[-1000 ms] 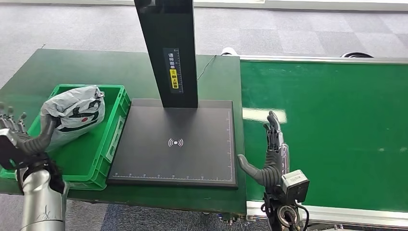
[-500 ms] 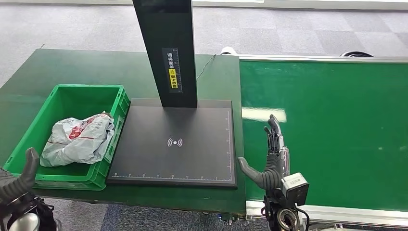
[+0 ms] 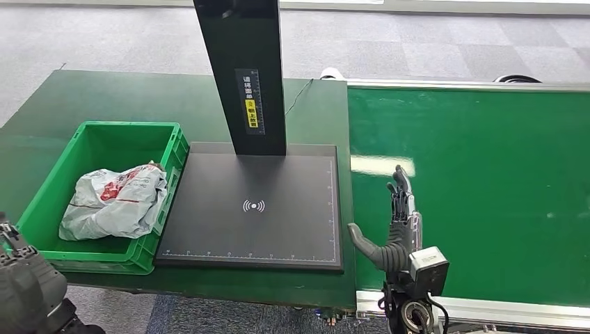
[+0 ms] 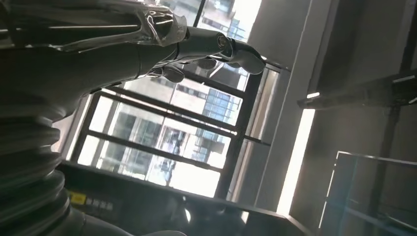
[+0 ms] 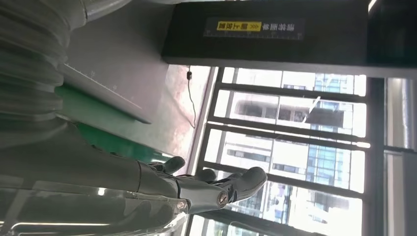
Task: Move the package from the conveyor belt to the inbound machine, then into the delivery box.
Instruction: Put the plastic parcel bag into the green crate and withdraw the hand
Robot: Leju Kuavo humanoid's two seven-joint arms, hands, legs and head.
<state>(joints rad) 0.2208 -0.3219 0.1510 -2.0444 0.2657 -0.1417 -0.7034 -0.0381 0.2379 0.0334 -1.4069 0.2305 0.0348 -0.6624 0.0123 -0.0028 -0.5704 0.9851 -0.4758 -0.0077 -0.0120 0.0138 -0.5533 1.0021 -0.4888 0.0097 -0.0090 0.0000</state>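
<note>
From my remote seat, the head view looks down on a dark green bench point(image 3: 104, 90) with a green conveyor belt point(image 3: 487, 181) butted against its right side. The package point(image 3: 115, 203), a crumpled grey-white plastic mailer with red and black print, lies inside the green delivery box point(image 3: 42, 191) at the bench's left, resting on the box floor toward the wall nearest the inbound machine point(image 3: 254, 205). That machine is a flat black scanning plate with a black upright column point(image 3: 243, 69) bearing a yellow label, and it sits just beside the box, between it and the belt. My left robot hand point(image 3: 21, 278) is low at the bottom left corner of the head view, off the front edge of the bench, below and in front of the box and apart from the package; it holds nothing, and in its wrist view the fingers point(image 4: 216, 44) reach out straight with windows behind them. My right robot hand point(image 3: 395, 223) stands upright over the near edge of the belt, just right of the scanning plate, fingers extended and thumb spread aside, empty, well apart from the package across the machine.
</note>
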